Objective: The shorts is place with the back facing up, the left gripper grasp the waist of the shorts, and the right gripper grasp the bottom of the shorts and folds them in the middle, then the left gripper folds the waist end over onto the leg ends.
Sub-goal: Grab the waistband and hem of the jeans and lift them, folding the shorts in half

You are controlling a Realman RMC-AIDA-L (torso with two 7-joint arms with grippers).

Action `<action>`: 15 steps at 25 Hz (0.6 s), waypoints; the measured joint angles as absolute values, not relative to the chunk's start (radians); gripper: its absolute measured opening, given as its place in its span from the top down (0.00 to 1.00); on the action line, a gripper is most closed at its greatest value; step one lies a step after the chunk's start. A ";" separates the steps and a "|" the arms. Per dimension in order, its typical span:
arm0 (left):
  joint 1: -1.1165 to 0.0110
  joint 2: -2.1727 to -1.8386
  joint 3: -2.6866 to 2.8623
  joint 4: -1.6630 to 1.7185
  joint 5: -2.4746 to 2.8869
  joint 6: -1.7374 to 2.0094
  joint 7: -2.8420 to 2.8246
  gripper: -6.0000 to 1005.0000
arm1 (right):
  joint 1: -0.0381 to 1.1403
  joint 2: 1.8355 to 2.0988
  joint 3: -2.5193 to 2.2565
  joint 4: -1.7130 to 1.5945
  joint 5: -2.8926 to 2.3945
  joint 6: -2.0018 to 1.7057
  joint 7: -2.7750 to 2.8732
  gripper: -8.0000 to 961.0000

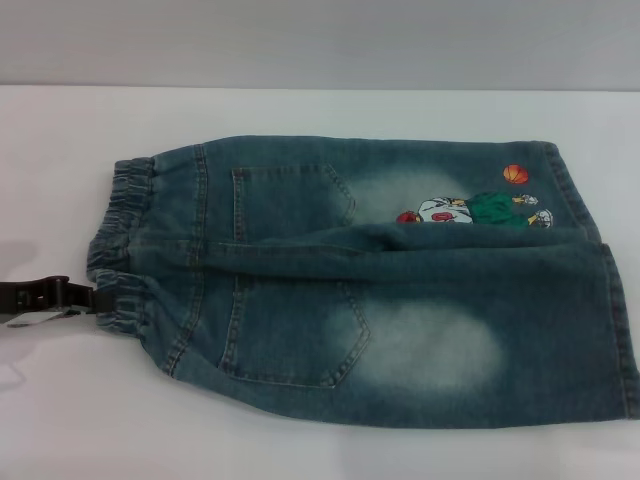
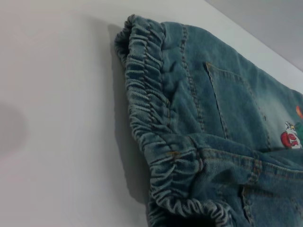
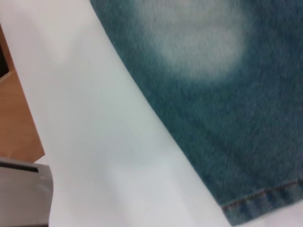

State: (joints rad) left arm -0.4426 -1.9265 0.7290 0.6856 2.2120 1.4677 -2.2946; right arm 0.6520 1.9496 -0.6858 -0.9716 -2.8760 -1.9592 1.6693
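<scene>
Jaws of the left gripper (image 1: 88, 298): state cannot be told, tip seen at the gathered waistband (image 1: 120, 245) | right gripper: not seen in the head view | shorts (image 1: 400, 290) laid flat, back up, on the white bench (image 1: 300, 450), waistband left, leg hems (image 1: 615, 310) right, cartoon print (image 1: 470, 208) near the far hem.

Looking like a bare lab or test room: plain white counter (image 1: 300, 450) running under a blank grey wall (image 1: 320, 40), wooden floor (image 3: 19, 118) showing beside it.
</scene>
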 joint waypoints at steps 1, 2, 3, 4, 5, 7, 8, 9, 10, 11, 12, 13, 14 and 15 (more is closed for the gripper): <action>-0.445 -1.926 0.730 0.682 2.213 1.467 -2.295 0.95 | 0.656 1.949 -0.686 -0.956 -2.893 -1.956 1.671 0.23; -0.445 -1.926 0.730 0.682 2.213 1.467 -2.295 0.95 | 0.656 1.949 -0.686 -0.956 -2.893 -1.956 1.671 0.23; -0.447 -1.927 0.730 0.680 2.215 1.467 -2.295 0.95 | 0.657 1.949 -0.687 -0.950 -2.899 -1.955 1.672 0.23; -0.450 -1.927 0.730 0.678 2.219 1.466 -2.296 0.95 | 0.657 1.949 -0.687 -0.947 -2.903 -1.953 1.672 0.23; -0.452 -1.927 0.730 0.677 2.224 1.465 -2.296 0.95 | 0.657 1.949 -0.688 -0.945 -2.906 -1.952 1.672 0.23; -0.455 -1.927 0.730 0.675 2.232 1.463 -2.296 0.95 | 0.657 1.950 -0.688 -0.941 -2.909 -1.952 1.672 0.24; -0.455 -1.927 0.730 0.675 2.232 1.463 -2.296 0.95 | 0.657 1.950 -0.688 -0.939 -2.911 -1.951 1.672 0.24; -0.456 -1.927 0.729 0.674 2.234 1.462 -2.296 0.95 | 0.657 1.950 -0.688 -0.938 -2.914 -1.951 1.672 0.24; -0.458 -1.927 0.729 0.674 2.235 1.461 -2.296 0.95 | 0.657 1.950 -0.689 -0.937 -2.916 -1.951 1.673 0.24; -0.459 -1.928 0.729 0.674 2.235 1.461 -2.296 0.95 | 0.656 1.950 -0.689 -0.936 -2.918 -1.951 1.673 0.24; -0.459 -1.928 0.729 0.673 2.236 1.461 -2.296 0.95 | 0.655 1.950 -0.690 -0.935 -2.918 -1.951 1.673 0.24; -0.459 -1.928 0.729 0.673 2.236 1.461 -2.296 0.95 | 0.654 1.950 -0.690 -0.934 -2.919 -1.950 1.673 0.24; -0.460 -1.928 0.729 0.673 2.236 1.461 -2.296 0.95 | 0.654 1.950 -0.691 -0.930 -2.919 -1.949 1.673 0.24; -0.460 -1.928 0.728 0.673 2.236 1.461 -2.296 0.95 | 0.654 1.950 -0.693 -0.924 -2.919 -1.946 1.673 0.24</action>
